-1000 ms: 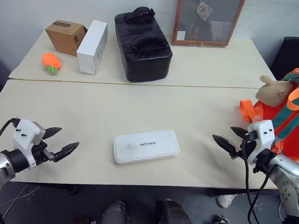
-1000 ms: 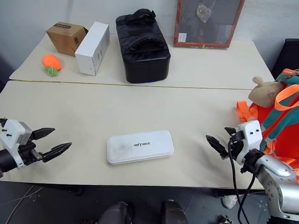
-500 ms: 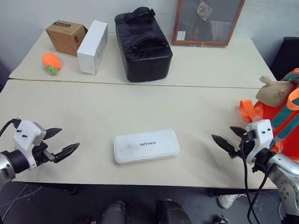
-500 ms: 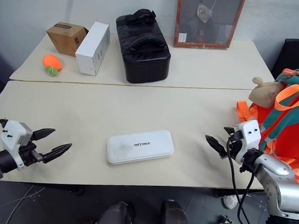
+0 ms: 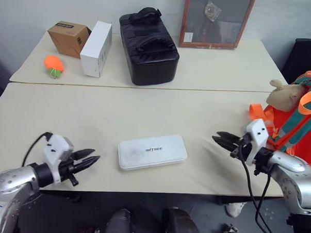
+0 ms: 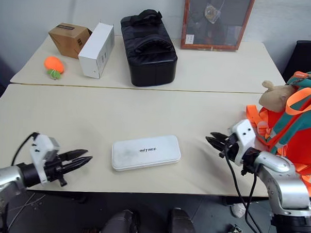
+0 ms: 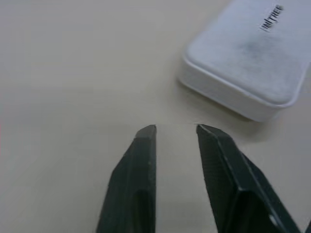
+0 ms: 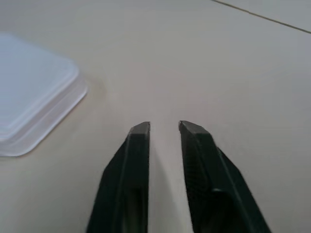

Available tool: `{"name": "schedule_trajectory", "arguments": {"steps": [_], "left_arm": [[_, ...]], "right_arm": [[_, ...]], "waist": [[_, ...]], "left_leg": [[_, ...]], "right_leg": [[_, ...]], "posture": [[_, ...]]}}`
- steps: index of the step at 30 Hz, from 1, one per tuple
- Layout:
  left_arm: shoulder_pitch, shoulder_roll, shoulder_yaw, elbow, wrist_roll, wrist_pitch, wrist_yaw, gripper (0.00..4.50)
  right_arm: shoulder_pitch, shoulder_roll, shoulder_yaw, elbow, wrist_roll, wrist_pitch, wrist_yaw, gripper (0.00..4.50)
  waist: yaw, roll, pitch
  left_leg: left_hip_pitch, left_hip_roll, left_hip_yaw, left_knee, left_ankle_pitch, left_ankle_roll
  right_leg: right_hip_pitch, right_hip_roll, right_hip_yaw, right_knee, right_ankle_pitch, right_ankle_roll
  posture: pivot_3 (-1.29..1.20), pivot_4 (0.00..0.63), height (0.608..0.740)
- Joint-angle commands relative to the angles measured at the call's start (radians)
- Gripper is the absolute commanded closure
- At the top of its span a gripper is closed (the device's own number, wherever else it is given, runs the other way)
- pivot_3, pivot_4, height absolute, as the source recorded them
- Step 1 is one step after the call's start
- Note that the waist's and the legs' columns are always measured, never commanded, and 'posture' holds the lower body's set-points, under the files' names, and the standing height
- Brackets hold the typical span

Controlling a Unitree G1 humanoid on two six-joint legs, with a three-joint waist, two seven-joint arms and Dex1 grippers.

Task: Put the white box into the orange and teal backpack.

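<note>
We see our silver metal forearms (image 5: 10, 181), each ending in a white block-shaped wrist housing (image 5: 56, 149) with two tapered black fingers (image 5: 86, 160); black cables (image 5: 253, 190) loop alongside.

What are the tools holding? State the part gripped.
Nothing. The left tool and right tool flank the white box, fingers nearly together with only table between them.

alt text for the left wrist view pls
Two black end effector fingers, close together with a narrow gap and nothing between them, point across a beige table toward the near corner of the white box, which lies flat just beyond them, untouched.
</note>
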Motion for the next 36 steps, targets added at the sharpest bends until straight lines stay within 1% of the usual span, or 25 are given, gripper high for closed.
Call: {"name": "schedule_trajectory", "arguments": {"steps": [1, 4, 9, 11, 14, 18, 23, 29, 32, 36], "left_arm": [[-0.023, 0.02, -0.058, -0.031, 0.024, 0.019, 0.012, 4.49], [-0.066, 0.022, -0.107, -0.002, 0.047, 0.049, 0.034, 4.49], [-0.151, -0.02, -0.185, 0.012, 0.031, 0.106, 0.061, 4.49], [-0.174, -0.029, -0.209, 0.02, 0.04, 0.106, 0.066, 4.49], [-0.198, -0.039, -0.213, 0.035, 0.04, 0.111, 0.075, 4.49], [-0.26, -0.04, -0.252, 0.07, 0.049, 0.1, 0.056, 4.49], [-0.301, -0.035, -0.257, 0.118, 0.061, 0.082, 0.046, 4.49], [-0.316, -0.037, -0.251, 0.164, 0.081, 0.04, 0.04, 4.49], [-0.321, -0.034, -0.257, 0.164, 0.081, 0.036, 0.036, 4.49], [-0.319, -0.032, -0.244, 0.148, 0.063, 0.053, 0.031, 4.49]], "right_arm": [[-0.029, -0.013, 0.056, 0.02, -0.04, -0.047, 0.04, 4.5], [-0.057, -0.005, 0.11, 0.049, -0.081, -0.063, 0.047, 4.5], [-0.082, 0.033, 0.152, 0.074, -0.111, -0.071, 0.028, 4.5], [-0.067, 0.039, 0.169, 0.052, -0.117, -0.076, 0.032, 4.5], [-0.051, 0.041, 0.175, 0.026, -0.113, -0.074, 0.033, 4.5], [0.006, 0.024, 0.157, -0.048, -0.07, -0.036, 0.058, 4.5], [0.052, 0.014, 0.151, -0.094, -0.056, -0.014, 0.067, 4.5], [0.071, 0.013, 0.141, -0.112, -0.045, 0.004, 0.058, 4.5], [0.072, 0.008, 0.137, -0.093, -0.071, -0.022, 0.051, 4.5], [0.041, 0.03, 0.126, -0.036, -0.074, -0.046, 0.036, 4.5]], "waist": [[0.0, 0.0, 0.0], [0.0, 0.0, 0.0], [0.003, 0.0, 0.0], [0.002, 0.0, 0.0], [0.004, 0.0, 0.0], [0.005, 0.0, 0.0], [0.005, 0.0, 0.0], [0.003, 0.0, 0.0], [0.005, 0.0, 0.0], [0.003, 0.0, 0.0]], "left_leg": [[0.0, 0.0, 0.0, 0.0, 0.0, 0.0], [0.0, 0.0, 0.0, 0.001, 0.0, 0.0], [0.0, 0.0, 0.0, 0.001, 0.0, 0.0], [0.0, 0.0, 0.0, 0.001, 0.0, 0.0], [0.0, 0.0, 0.0, 0.001, 0.0, 0.0], [0.0, 0.0, 0.0, 0.002, 0.001, 0.0], [0.0, -0.001, 0.0, 0.002, 0.001, 0.0], [0.0, 0.0, 0.0, 0.002, 0.001, 0.0], [0.0, 0.0, -0.001, 0.002, 0.001, 0.0], [0.0, 0.0, 0.0, 0.002, 0.001, 0.0]], "right_leg": [[0.0, 0.0, 0.0, 0.0, 0.0, 0.0], [0.0, 0.0, 0.0, 0.0, 0.0, 0.0], [0.0, 0.0, 0.0, 0.001, 0.0, 0.0], [0.0, 0.0, 0.0, 0.001, 0.0, 0.0], [0.0, 0.0, 0.0, 0.001, 0.0, 0.0], [0.0, 0.0, 0.0, 0.001, 0.0, 0.0], [0.001, 0.0, 0.0, 0.002, 0.001, 0.001], [0.0, 0.0, 0.0, 0.002, 0.0, 0.001], [0.001, 0.0, 0.0, 0.002, 0.0, 0.001], [0.001, 0.0, 0.0, 0.002, 0.001, 0.001]], "posture": [[0.0, 0.15, 0.74], [0.0, 0.15, 0.74], [0.0, 0.15, 0.74], [0.0, 0.15, 0.74], [0.0, 0.15, 0.74], [0.0, 0.15, 0.74], [0.0, 0.15, 0.74], [0.0, 0.15, 0.74], [0.0, 0.15, 0.74], [0.0, 0.15, 0.74]]}}
